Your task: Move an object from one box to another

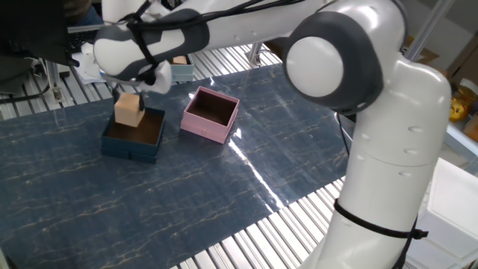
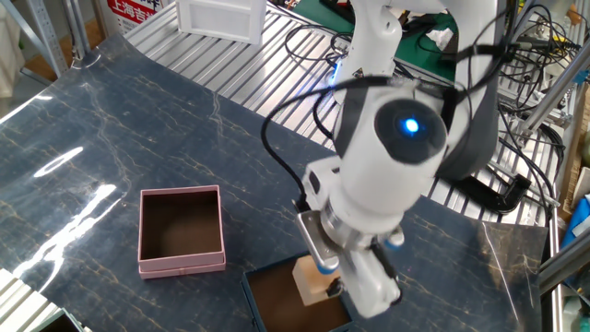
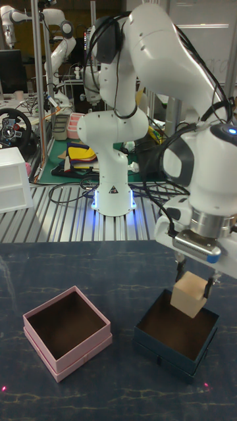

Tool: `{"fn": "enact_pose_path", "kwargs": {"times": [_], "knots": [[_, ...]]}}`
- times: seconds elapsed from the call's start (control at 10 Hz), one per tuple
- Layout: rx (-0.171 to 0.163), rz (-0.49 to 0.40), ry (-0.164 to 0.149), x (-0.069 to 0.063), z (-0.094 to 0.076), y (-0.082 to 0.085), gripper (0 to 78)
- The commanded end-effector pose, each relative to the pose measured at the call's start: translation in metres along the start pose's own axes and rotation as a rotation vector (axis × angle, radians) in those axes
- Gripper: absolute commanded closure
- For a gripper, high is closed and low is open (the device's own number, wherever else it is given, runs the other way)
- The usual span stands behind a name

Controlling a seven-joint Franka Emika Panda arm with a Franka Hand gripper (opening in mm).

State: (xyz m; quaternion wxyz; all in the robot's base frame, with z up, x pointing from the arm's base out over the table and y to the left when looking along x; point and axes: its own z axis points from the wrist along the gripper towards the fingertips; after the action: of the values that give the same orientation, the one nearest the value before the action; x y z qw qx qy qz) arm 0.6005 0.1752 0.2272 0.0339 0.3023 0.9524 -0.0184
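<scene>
The tan wooden cube [image 1: 129, 110] [image 2: 311, 278] [image 3: 189, 294] hangs a little above the navy-blue box [image 1: 132, 140] [image 2: 286, 303] [image 3: 176, 335], slightly tilted. My gripper [image 1: 129, 104] [image 3: 193, 283] is shut on the cube, with a finger on each side in the tall fixed view. The pink box [image 1: 211, 115] [image 2: 182, 230] [image 3: 67, 332] stands beside the navy box with a bare dark brown inside. In the other fixed view the arm's wrist sits above the gripper.
A light teal box [image 1: 180, 71] sits on the metal slats behind the boxes. A white drawer unit stands at the far edge in the other fixed view. Cables [image 2: 516, 55] lie near the arm's base [image 3: 115, 191].
</scene>
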Motion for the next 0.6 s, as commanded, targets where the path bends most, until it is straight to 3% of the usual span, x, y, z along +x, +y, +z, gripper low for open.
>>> {"fn": "enact_pose_path", "kwargs": {"times": [0.1, 0.6], "knots": [[-0.011, -0.144, 0.006, -0.012, -0.023, -0.02, 75.7], [-0.01, -0.224, 0.008, -0.027, -0.025, -0.039, 75.7]]}}
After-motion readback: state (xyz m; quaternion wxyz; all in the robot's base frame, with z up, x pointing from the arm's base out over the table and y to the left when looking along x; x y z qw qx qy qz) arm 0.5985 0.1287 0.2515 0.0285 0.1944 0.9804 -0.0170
